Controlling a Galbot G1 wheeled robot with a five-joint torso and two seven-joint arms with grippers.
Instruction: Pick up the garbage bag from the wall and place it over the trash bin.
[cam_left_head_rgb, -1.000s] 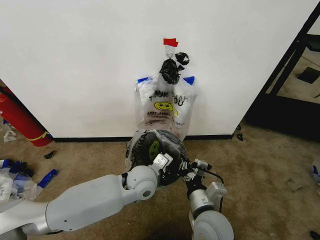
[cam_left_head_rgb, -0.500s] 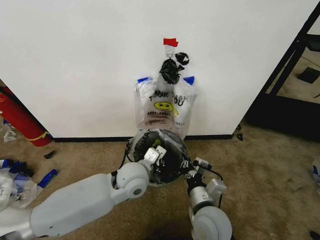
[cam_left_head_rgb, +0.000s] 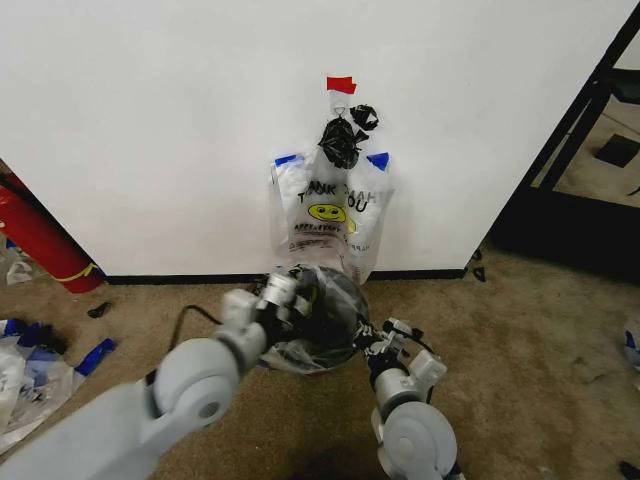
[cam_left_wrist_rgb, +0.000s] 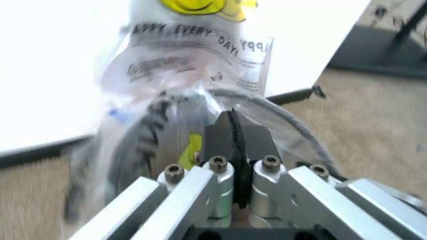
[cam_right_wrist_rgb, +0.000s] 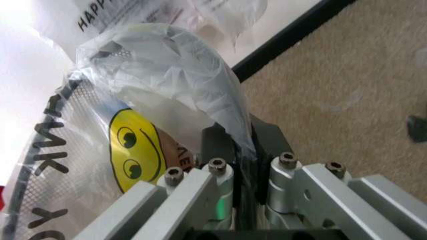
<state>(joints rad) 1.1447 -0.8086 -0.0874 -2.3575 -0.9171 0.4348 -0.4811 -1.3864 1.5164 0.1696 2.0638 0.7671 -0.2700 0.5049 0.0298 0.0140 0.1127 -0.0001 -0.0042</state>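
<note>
A see-through garbage bag (cam_left_head_rgb: 297, 347) with a yellow smiley (cam_right_wrist_rgb: 133, 150) is draped over the black mesh trash bin (cam_left_head_rgb: 338, 300), which stands on the carpet at the foot of the wall (cam_left_head_rgb: 150, 120). My left gripper (cam_left_head_rgb: 283, 297) is up over the bin, shut with the bag's film at its pads (cam_left_wrist_rgb: 233, 131). At the bin's right rim my right gripper (cam_left_head_rgb: 372, 338) is shut on a fold of the same film (cam_right_wrist_rgb: 241, 150). A second smiley bag (cam_left_head_rgb: 330, 215) hangs on the wall just above the bin, its lettering close ahead in the left wrist view (cam_left_wrist_rgb: 193, 45).
A black knotted bundle (cam_left_head_rgb: 342, 140) hangs under red tape (cam_left_head_rgb: 341, 84) above the hanging bag. A red cylinder (cam_left_head_rgb: 35, 235) leans at the left, with plastic and blue scraps (cam_left_head_rgb: 30, 365) on the carpet. A black frame (cam_left_head_rgb: 575, 130) stands to the right.
My left arm has swung left, and its gripper has lifted up over the bin. The right gripper has stayed at the right rim.
</note>
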